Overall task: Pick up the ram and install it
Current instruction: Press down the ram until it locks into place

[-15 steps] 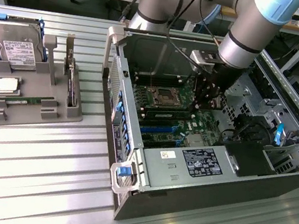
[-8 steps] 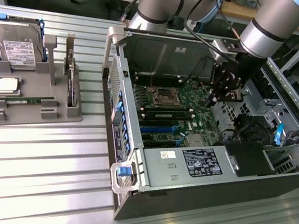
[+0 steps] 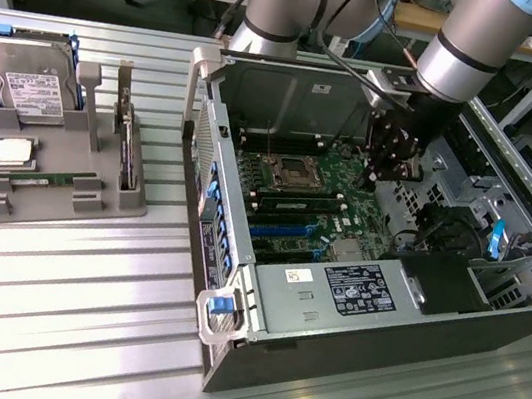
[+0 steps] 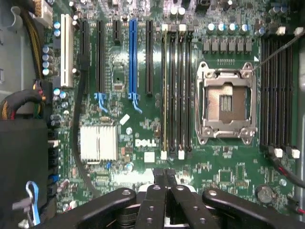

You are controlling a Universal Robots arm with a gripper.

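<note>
Hovering over the motherboard (image 3: 306, 201) inside the open computer case (image 3: 360, 306), the claw (image 3: 385, 163) is pointing down at the board, fingers (image 4: 164, 183) looking pressed together with nothing between them, so closed and empty. Directly beneath the claw, the wrist view is showing the bank of memory slots (image 4: 175, 90), with the empty CPU socket (image 4: 226, 102) just beside them and the blue expansion slot (image 4: 133, 59) on the other side. The ram (image 3: 43, 180) is sitting well apart from the claw, lying flat in the front groove of the grey fixture tray (image 3: 53, 201) on the counter (image 3: 56, 308), outside the case. The CPU chip (image 3: 12, 152) and hard drive (image 3: 33, 82) are resting on that same tray.
</note>
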